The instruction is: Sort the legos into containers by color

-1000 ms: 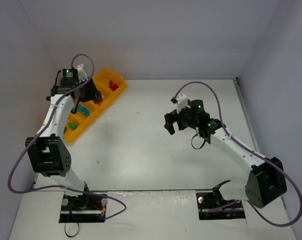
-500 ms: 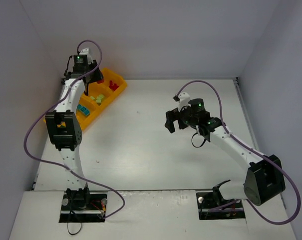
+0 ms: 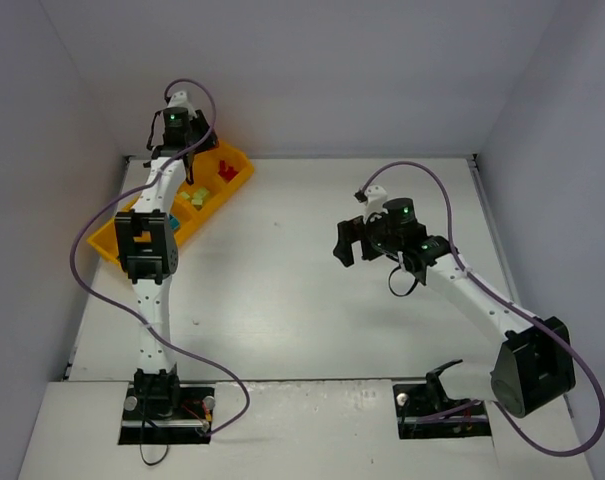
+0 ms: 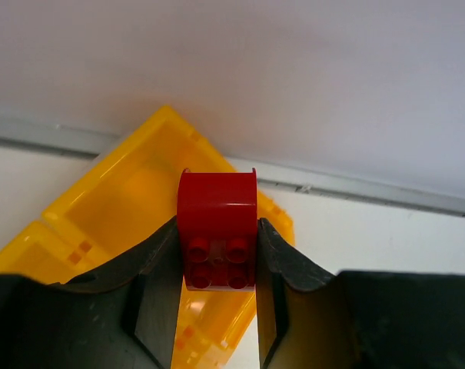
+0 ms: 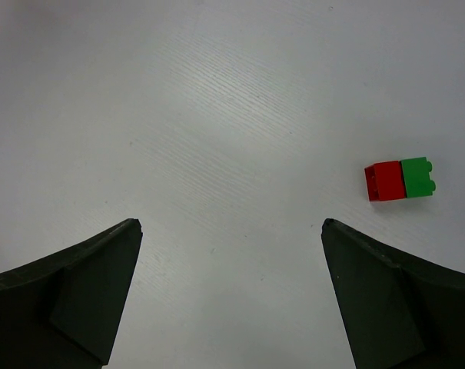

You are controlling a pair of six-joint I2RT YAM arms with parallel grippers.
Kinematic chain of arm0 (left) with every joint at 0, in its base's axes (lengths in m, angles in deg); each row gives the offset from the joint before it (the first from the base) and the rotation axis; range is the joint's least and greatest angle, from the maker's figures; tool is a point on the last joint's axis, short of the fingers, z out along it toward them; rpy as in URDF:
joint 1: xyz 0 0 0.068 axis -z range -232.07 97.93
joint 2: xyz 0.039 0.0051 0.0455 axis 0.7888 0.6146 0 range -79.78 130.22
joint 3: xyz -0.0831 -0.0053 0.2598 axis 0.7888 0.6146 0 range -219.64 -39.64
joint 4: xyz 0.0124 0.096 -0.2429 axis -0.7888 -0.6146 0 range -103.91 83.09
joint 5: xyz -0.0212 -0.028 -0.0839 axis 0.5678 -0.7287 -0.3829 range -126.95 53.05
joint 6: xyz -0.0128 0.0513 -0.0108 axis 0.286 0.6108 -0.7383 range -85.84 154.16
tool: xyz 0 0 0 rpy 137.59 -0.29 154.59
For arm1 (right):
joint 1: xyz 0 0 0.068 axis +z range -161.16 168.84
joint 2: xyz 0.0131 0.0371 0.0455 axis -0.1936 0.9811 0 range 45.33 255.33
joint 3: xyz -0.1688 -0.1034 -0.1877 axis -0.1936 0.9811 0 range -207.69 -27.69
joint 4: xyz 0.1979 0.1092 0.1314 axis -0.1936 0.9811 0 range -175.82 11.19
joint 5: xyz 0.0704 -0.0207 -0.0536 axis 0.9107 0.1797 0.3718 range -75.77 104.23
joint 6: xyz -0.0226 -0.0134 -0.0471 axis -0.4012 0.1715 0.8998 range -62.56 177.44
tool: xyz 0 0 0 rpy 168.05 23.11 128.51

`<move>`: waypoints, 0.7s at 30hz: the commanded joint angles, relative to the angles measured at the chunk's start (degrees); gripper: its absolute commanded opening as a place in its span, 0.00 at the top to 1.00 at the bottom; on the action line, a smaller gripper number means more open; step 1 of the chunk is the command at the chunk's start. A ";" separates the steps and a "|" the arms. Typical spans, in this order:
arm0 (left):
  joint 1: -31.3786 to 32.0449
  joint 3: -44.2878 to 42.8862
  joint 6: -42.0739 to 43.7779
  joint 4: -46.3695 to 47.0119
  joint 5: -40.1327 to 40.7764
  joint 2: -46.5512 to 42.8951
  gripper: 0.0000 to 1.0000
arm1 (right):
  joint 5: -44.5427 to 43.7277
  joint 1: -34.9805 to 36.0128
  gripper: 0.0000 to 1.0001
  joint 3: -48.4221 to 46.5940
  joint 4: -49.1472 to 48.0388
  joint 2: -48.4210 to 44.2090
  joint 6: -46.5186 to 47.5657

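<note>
Setting: robot lab, enclosed test cell. Evidence: white table (image 3: 302, 300) boxed in by plain pale back wall (image 3: 322, 70), left wall (image 3: 32, 200) and right wall (image 3: 567, 150). Two white-and-black arms, left arm (image 3: 147, 255) and right arm (image 3: 472, 295), bolted to black plates (image 3: 167, 415) at near edge. Purple cables (image 3: 82, 270) hang in loose loops along both arms; green status lights (image 3: 169, 117) lit on each. Props are test items: yellow tray (image 3: 240, 178) w/ toy bricks (image 3: 194, 197), incl. red brick (image 4: 217, 231). Surfaces plain, uniform, evenly lit, typ. of a data-collection rig.
</note>
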 commanded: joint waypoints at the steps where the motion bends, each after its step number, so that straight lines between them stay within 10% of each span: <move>1: 0.87 -6.04 -1.29 5.49 0.33 0.62 0.74 | -0.26 -0.67 0.00 0.50 -1.39 -3.11 -1.78; 7: 0.96 -9.48 -1.72 3.46 0.32 3.62 0.49 | -1.58 -1.38 0.00 0.68 0.45 -4.08 -2.22; 17: 1.05 -7.73 -2.42 2.23 -0.81 0.12 0.45 | -3.59 -2.78 0.07 0.42 0.89 -3.11 -2.92; 21: 2.01 -1.86 -3.13 1.71 -4.40 -5.85 0.45 | -6.94 -5.50 0.44 0.15 1.51 -0.49 -5.64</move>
